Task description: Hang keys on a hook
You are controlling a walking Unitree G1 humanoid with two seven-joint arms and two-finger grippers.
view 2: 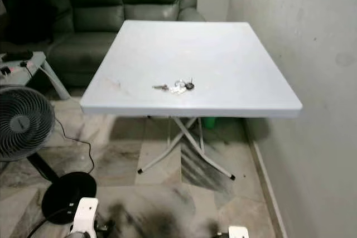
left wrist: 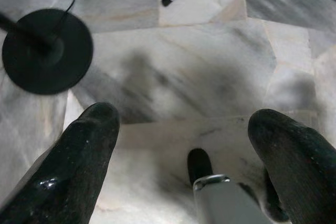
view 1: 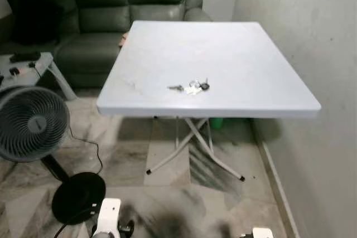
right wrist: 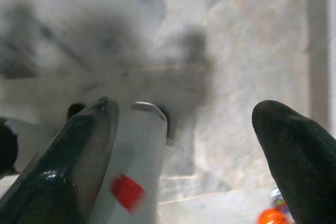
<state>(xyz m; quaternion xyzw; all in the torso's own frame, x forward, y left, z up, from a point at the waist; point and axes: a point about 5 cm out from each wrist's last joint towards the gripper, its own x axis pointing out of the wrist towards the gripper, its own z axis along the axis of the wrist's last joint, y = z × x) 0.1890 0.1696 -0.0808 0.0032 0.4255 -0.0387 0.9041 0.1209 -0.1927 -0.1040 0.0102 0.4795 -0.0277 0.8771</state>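
A bunch of keys (view 1: 190,87) lies on the white folding table (view 1: 167,48), near its front edge and a little left of centre; the same keys (view 2: 175,86) appear in the right eye view. Both arms hang low at my sides. In the left wrist view my left gripper (left wrist: 184,129) is open, its two black fingers wide apart over the marble floor, nothing between them. My right gripper (right wrist: 184,124) is open too, pointing down at the floor beside my own leg.
A grey wall (view 1: 301,37) runs along the table's right side. A dark green sofa (view 1: 111,4) stands behind the table. A standing fan (view 1: 30,124) with a round black base (view 1: 78,196) and a cable is on the left, by a small side table (view 1: 33,62).
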